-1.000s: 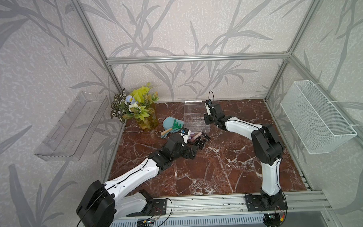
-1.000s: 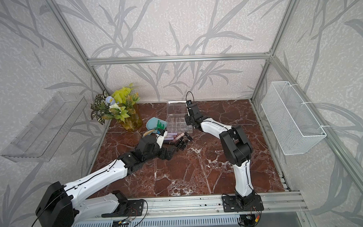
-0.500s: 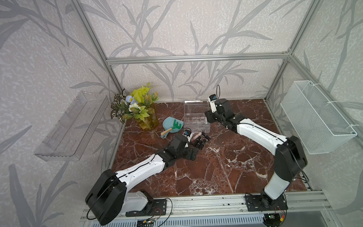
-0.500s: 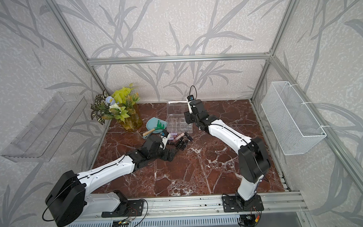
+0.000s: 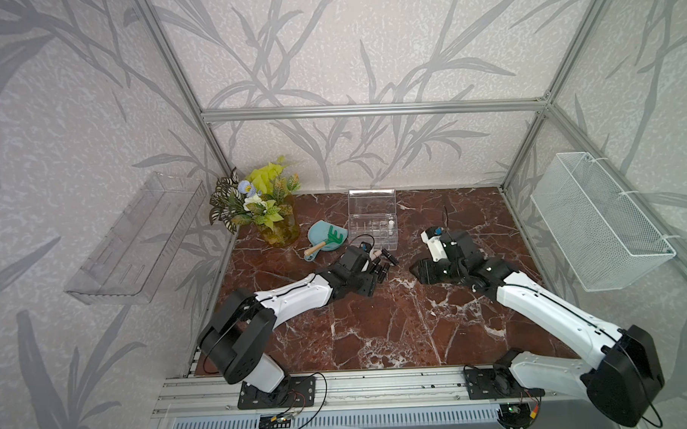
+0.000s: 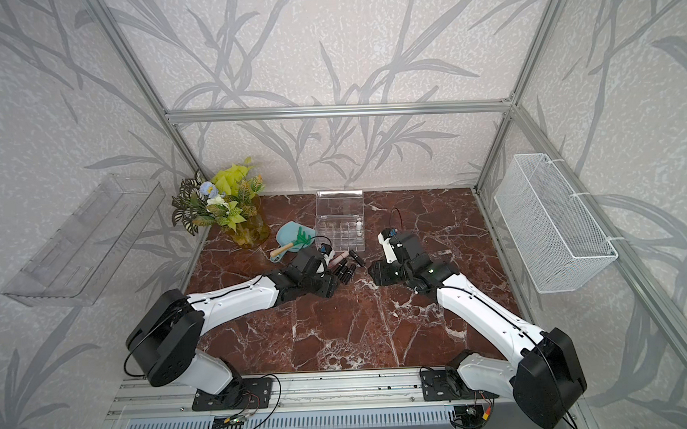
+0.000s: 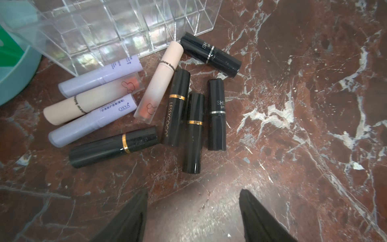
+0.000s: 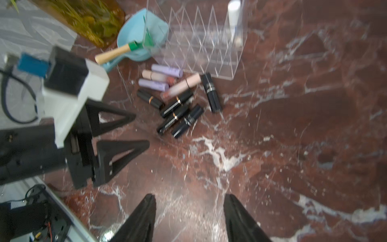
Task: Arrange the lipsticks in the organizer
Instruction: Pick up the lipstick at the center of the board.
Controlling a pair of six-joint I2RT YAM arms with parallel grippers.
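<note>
Several lipsticks (image 7: pixel 177 109) lie loose on the marble right in front of the organizer (image 7: pixel 117 31): two lilac, two pale pink, several black. Both top views show this pile (image 5: pixel 383 263) (image 6: pixel 345 266). A white lipstick (image 5: pixel 390 225) (image 8: pixel 233 12) stands upright in a right-hand compartment of the clear organizer (image 5: pixel 370 230), whose lid is up. My left gripper (image 7: pixel 192 192) (image 5: pixel 372 283) hovers low just short of the pile, open and empty. My right gripper (image 8: pixel 189 197) (image 5: pixel 414 270) is open and empty over bare marble to the right of the pile.
A teal dustpan (image 5: pixel 319 234) holding a green toy rake (image 5: pixel 333 237) sits left of the organizer, beside a vase of plants (image 5: pixel 275 221). A clear tray (image 5: pixel 138 238) hangs on the left wall. A white mesh basket (image 5: pixel 597 222) hangs on the right wall.
My right gripper has left the organizer and swung back to the front right, and the white lipstick stays in its compartment. The left gripper's jaws have narrowed while it stays by the pile.
</note>
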